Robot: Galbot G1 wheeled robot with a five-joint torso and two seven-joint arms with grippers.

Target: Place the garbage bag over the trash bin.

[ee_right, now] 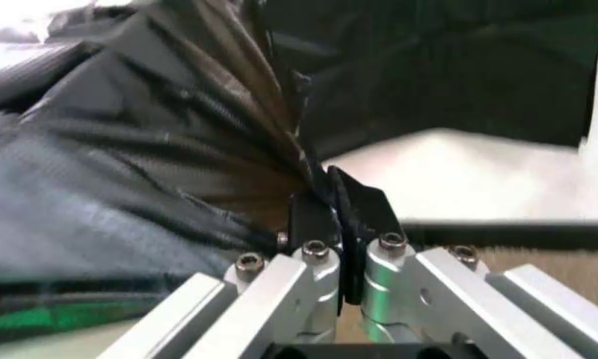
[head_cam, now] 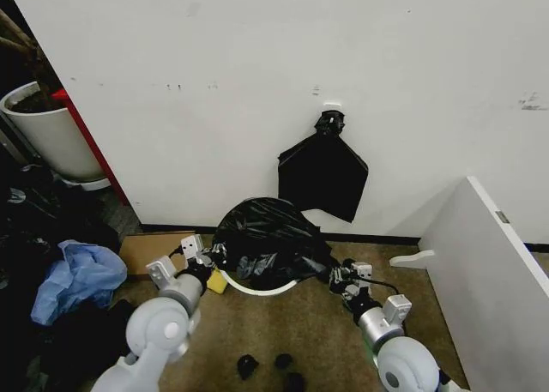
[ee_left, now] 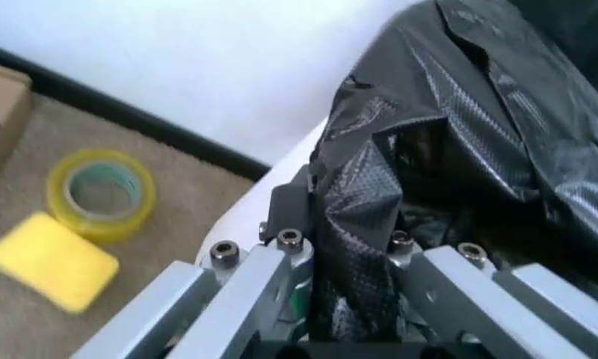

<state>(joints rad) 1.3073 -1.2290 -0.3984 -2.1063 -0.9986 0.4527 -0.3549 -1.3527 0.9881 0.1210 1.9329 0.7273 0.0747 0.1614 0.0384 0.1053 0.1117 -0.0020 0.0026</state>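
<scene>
Garbage bag [head_cam: 268, 236] is pinched at opp. edges by left gripper [head_cam: 208, 259] & right gripper [head_cam: 340, 280], arms reached fwd low, trash bin [head_cam: 257, 287] between.

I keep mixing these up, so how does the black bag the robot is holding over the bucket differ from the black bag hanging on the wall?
The garbage bag is crumpled, glossy and billowed over the trash bin; the hanging bag is flat and matte-looking. The garbage bag is pinched by the left pincer and the right pincer; the hanging bag dangles from its knotted top. Both are black plastic.

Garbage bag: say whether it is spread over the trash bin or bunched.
Partly spread: the garbage bag drapes the trash bin, front rim bare; left gripper and right gripper pinch its edges.
</scene>
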